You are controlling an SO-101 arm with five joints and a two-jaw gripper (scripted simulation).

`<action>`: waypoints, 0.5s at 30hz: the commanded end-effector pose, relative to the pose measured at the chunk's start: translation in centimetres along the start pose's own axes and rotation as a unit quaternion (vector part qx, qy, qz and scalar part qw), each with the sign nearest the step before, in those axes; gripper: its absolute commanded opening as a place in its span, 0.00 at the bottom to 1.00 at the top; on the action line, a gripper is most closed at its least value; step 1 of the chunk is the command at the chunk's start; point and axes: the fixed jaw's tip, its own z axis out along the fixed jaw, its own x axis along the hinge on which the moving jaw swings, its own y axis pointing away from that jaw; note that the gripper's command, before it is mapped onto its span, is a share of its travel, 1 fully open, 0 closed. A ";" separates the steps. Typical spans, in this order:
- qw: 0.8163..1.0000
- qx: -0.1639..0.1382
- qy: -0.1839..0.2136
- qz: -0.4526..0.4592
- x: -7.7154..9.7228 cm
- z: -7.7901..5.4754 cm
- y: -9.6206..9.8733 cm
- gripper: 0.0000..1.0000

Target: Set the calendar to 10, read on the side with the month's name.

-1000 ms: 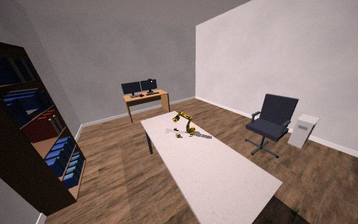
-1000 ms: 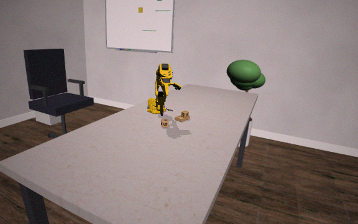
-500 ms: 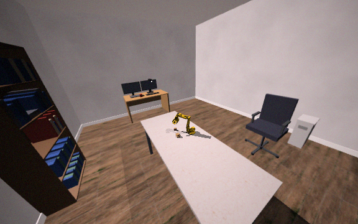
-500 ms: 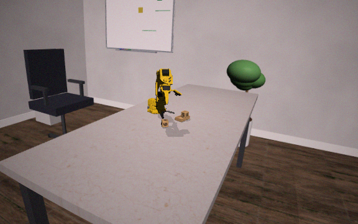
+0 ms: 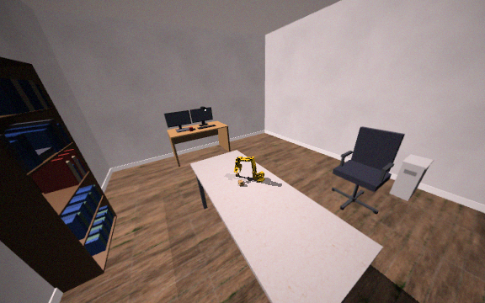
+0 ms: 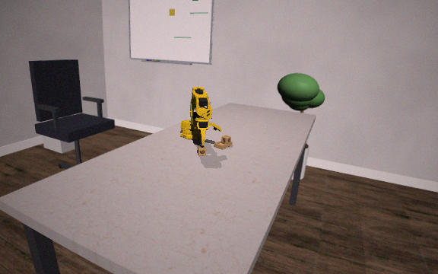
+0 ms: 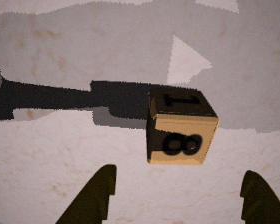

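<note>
1. Top: I see my yellow arm (image 5: 253,168) near the far end of the pale bench (image 5: 293,227) (image 6: 158,198) (image 7: 51,180), with the bench running well past it. A small tan object sits near the arm; I can't read any writing on it or tell its parts apart.
2. Exterior: The loose cube (image 6: 201,151) (image 7: 183,142) stands on the bench outside the tray (image 6: 219,145), a dark figure like a sideways 6 facing me. Another cube (image 6: 226,139) sits on the tray, showing what looks like a 5; I can't make out its other face. Both bench side edges lie well apart from the cubes, leaving me room sideways.
3. Wrist: My hand (image 6: 211,137) (image 7: 180,171) is partly open and gripping nothing. The loose cube lies beyond the fingertips, showing a sideways 8 on its lit face and a 1 on a shaded one.
</note>
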 end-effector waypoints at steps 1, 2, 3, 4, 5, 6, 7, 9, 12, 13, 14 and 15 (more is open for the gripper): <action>1.000 0.019 0.000 -0.002 0.1 -0.6 -0.6 0.35; 1.000 0.019 0.000 -0.002 0.1 -0.6 -0.6 0.35; 1.000 0.019 0.000 -0.002 0.1 -0.6 -0.6 0.35; 1.000 0.019 0.000 -0.002 0.1 -0.6 -0.6 0.35; 1.000 0.030 0.000 -0.002 0.1 -1.3 -0.9 0.35; 1.000 0.030 0.000 -0.002 0.1 -1.3 -0.9 0.35; 1.000 0.030 0.000 -0.002 0.1 -1.3 -0.9 0.35; 1.000 0.030 0.000 -0.002 0.1 -1.3 -0.9 0.35; 1.000 0.030 0.000 -0.002 0.1 -1.3 -0.9 0.35; 1.000 0.030 0.000 -0.002 0.1 -1.3 -0.9 0.35; 1.000 0.030 0.000 -0.002 0.1 -1.3 -0.9 0.35; 1.000 0.030 0.000 -0.002 0.1 -1.3 -0.9 0.35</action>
